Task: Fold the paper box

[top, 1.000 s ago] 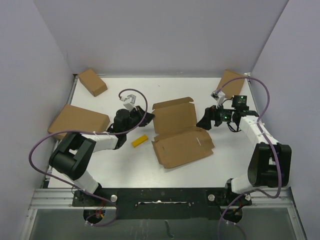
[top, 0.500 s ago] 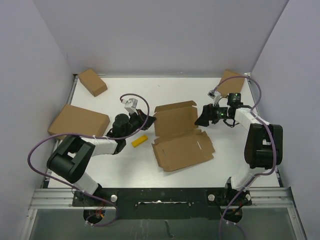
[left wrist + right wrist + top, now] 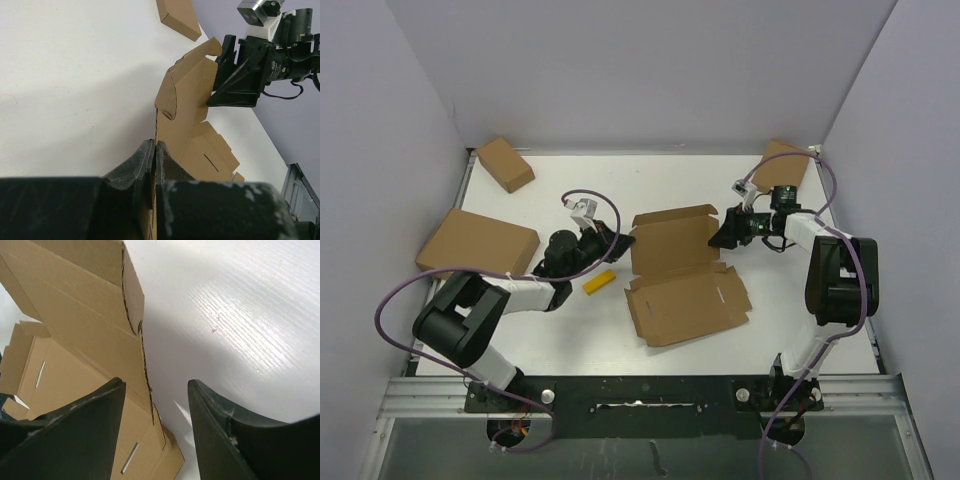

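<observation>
The paper box (image 3: pixel 685 295) is a brown die-cut cardboard sheet lying open in the middle of the table, with its rear panel (image 3: pixel 670 235) tilted up. My left gripper (image 3: pixel 620 241) is shut on the left edge of that rear panel; in the left wrist view (image 3: pixel 156 146) the cardboard (image 3: pixel 187 95) runs straight out from between the closed jaws. My right gripper (image 3: pixel 722 234) is open at the panel's right edge. In the right wrist view (image 3: pixel 155 387) the cardboard edge (image 3: pixel 75 340) stands between the spread fingers, untouched.
A small yellow block (image 3: pixel 599 282) lies left of the box near my left arm. Folded brown boxes sit at the back left (image 3: pixel 504 163), the left (image 3: pixel 477 243) and the back right (image 3: pixel 783 163). Grey walls close the back and both sides.
My left gripper has stayed on the panel's left edge. My right gripper has moved down a little at the panel's right edge. The rear panel has risen and the box shifted slightly right.
</observation>
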### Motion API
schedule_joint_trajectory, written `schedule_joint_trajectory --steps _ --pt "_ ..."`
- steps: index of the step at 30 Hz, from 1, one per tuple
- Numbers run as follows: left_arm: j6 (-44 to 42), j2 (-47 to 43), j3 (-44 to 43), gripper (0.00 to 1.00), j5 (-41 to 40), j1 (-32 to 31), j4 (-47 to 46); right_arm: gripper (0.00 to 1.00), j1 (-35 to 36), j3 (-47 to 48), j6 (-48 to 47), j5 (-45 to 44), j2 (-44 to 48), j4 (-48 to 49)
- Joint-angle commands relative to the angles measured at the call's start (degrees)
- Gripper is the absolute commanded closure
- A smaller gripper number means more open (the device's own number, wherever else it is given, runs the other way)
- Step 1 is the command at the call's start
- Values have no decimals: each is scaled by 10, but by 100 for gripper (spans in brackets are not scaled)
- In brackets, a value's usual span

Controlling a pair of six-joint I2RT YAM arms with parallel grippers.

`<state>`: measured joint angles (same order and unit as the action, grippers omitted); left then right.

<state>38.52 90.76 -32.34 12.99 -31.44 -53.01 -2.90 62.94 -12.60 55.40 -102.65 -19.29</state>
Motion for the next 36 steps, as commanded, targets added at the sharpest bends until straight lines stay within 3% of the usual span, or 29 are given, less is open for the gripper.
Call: schedule_joint_trajectory --steps 1,5,14,20,25,29,32,36 --pt "-5 -46 1 100 15 -4 -52 52 5 23 -3 37 -2 28" --pt "-5 -46 0 100 21 -5 -52 70 6 21 -5 53 4 30" --pt "-14 -68 9 100 48 -3 -33 98 4 15 -24 78 39 24" --pt "-34 -123 34 73 99 33 2 100 3 11 -71 77 86 -7" --pt "-57 -192 49 31 185 89 48 100 3 16 -120 76 124 -50" --pt "-135 -257 36 4 191 104 161 100 4 14 -151 78 152 -71" --pt "-186 -276 5 2 164 105 252 100 4 16 -166 82 163 -85" --pt "-217 -251 -44 2 211 107 299 100 4 16 -178 88 172 -95"
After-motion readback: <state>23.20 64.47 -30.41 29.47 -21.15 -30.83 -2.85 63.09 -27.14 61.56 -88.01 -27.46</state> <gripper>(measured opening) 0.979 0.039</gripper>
